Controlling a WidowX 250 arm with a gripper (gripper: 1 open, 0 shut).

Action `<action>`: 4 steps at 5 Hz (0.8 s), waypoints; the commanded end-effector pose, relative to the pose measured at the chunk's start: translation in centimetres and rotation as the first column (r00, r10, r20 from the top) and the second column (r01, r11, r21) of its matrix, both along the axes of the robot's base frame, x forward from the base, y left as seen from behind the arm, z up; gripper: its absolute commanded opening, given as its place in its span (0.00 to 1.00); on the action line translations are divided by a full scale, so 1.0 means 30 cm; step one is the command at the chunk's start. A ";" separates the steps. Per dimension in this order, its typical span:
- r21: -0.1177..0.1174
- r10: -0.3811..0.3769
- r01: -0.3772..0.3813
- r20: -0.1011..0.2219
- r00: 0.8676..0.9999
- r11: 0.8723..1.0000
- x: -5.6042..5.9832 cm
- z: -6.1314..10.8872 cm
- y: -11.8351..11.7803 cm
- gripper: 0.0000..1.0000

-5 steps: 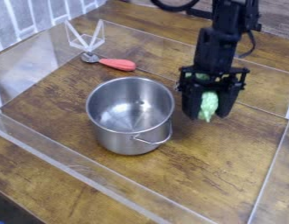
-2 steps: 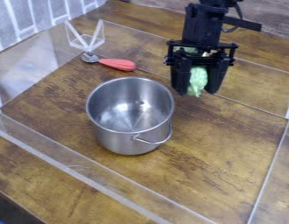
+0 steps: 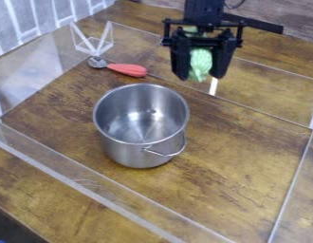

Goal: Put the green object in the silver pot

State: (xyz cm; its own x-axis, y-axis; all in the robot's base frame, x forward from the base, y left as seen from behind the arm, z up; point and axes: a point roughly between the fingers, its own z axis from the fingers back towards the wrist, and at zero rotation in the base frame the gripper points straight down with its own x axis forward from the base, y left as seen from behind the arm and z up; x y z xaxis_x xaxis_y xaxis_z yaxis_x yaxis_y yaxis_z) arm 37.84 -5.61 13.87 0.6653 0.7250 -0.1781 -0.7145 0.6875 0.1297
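Note:
The green object (image 3: 201, 63), a light-green bumpy toy vegetable, hangs upright between the black fingers of my gripper (image 3: 202, 68), which is shut on it. It is held in the air above and just behind the far right rim of the silver pot (image 3: 141, 123). The shiny round pot stands on the wooden table with nothing inside and its thin wire handle lying toward the front.
A red-handled tool (image 3: 125, 68) with a round silver metal head lies on the table behind the pot at the left. Clear acrylic walls (image 3: 46, 157) fence the wooden work area along the front and left.
My gripper has risen and moved left with the green object, from beside the pot's right side to above its far right rim.

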 end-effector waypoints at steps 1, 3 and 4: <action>-0.035 -0.001 0.006 0.126 0.992 0.999 -0.052 0.126 0.067 0.00; -0.067 -0.039 0.048 0.130 0.991 0.997 -0.198 0.078 0.182 0.00; -0.093 -0.098 0.110 0.130 0.987 0.990 -0.250 0.051 0.221 0.00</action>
State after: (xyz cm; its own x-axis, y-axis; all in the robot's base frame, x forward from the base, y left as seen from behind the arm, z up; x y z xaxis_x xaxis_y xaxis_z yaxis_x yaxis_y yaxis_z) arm 30.23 0.64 13.05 0.7440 0.6303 -0.2218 -0.6418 0.7665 0.0254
